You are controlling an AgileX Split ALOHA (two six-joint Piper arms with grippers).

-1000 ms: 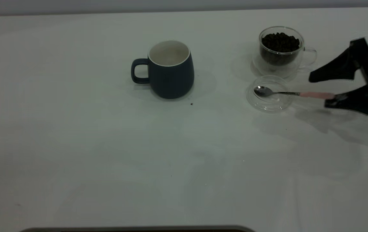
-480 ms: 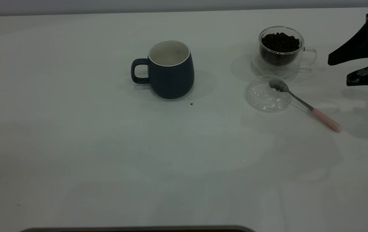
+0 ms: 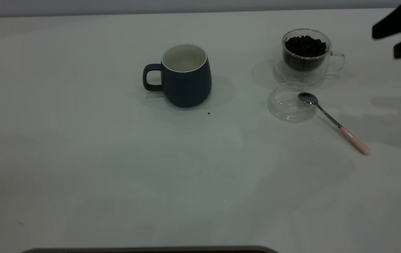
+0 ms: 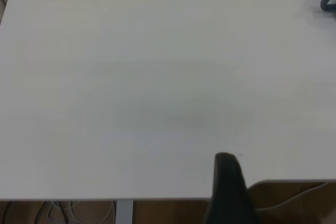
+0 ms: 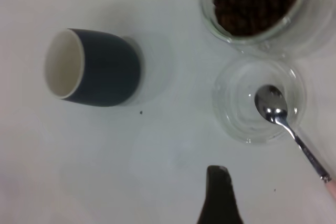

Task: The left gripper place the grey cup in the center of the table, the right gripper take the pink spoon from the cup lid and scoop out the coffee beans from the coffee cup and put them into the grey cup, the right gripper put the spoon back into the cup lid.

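The grey cup stands upright mid-table, handle to the left, its white inside bare. At the back right the clear coffee cup holds the coffee beans. Just in front of it lies the cup lid. The pink spoon rests with its metal bowl in the lid and its pink handle on the table. My right gripper hovers open and empty at the far right, to the right of the coffee cup and apart from the spoon. Only one finger of my left gripper shows, over the table's edge.
The white table stretches wide and bare in front of and left of the cups. A small dark speck lies just in front of the grey cup. The table's edge runs under the left arm.
The right gripper let go of the spoon and pulled up and back to the far right. The spoon's handle swung toward the front and now lies on the table.
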